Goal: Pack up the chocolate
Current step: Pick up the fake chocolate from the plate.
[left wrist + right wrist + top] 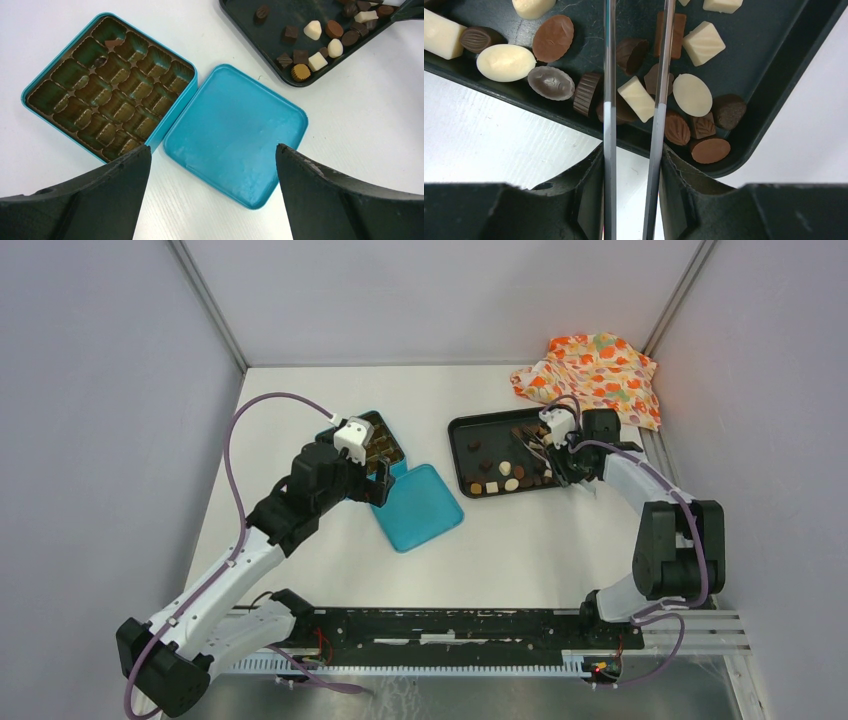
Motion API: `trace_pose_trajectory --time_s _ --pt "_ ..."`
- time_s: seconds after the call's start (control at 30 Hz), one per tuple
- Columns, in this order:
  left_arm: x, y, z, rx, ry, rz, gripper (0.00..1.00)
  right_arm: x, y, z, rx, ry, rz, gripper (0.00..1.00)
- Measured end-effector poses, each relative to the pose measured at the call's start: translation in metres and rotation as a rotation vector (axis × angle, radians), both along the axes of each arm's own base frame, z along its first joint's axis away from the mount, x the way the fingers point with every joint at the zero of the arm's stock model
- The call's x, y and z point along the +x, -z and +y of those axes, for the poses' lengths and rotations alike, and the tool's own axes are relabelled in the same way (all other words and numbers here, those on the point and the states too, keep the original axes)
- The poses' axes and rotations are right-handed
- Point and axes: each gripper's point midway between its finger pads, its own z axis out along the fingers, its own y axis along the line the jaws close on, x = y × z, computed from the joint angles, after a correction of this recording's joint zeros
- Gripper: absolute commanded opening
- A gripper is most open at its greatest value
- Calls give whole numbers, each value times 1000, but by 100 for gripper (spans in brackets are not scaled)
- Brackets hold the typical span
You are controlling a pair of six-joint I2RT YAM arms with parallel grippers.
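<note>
The chocolate (505, 476) lies as several dark, brown and cream pieces in a black tray (488, 432). The right wrist view shows the pieces (692, 94) close up in the tray's corner (774, 75). My right gripper (631, 155) is shut on the metal tongs (609, 100), one finger outside each arm; the tong tips run out of the frame. My left gripper (212, 155) hangs open over the teal lid (235, 132), nothing between its fingers. Beside the lid sits the open teal box (110, 85) with a brown cell insert, and one brown piece (114, 43) lies in a far cell.
An orange flowery cloth (595, 370) lies at the back right, just behind the tray. Grey walls close in the white table (520, 550) on three sides. The box (385, 445) and lid (420, 508) sit left of the tray.
</note>
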Motion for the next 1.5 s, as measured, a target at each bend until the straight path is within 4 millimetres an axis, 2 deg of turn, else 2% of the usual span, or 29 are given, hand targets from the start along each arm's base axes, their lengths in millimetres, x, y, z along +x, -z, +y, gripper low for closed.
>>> trace_pose_trajectory --time_s 0.37,0.6,0.83,1.03,1.13,1.27,1.4,1.5 --pt "-1 0 -1 -2 5 2 98 -1 8 0 5 8 24 42" --pt "-1 0 -1 -3 7 2 98 -2 21 1 6 9 60 40" --pt "-1 0 -1 -3 7 2 98 -2 23 1 10 18 66 17" --pt "-1 0 -1 -3 8 2 98 -1 21 1 13 21 58 10" --pt "-1 0 -1 -3 7 2 97 0 14 2 20 15 36 9" --pt "-1 0 -1 -3 7 2 97 1 -9 12 65 -23 -43 6" --pt "-1 -5 2 -6 -7 -15 98 -2 -35 30 147 -90 -124 5" --pt "-2 -15 11 -14 -42 -57 99 -2 -50 48 203 -155 -169 5"
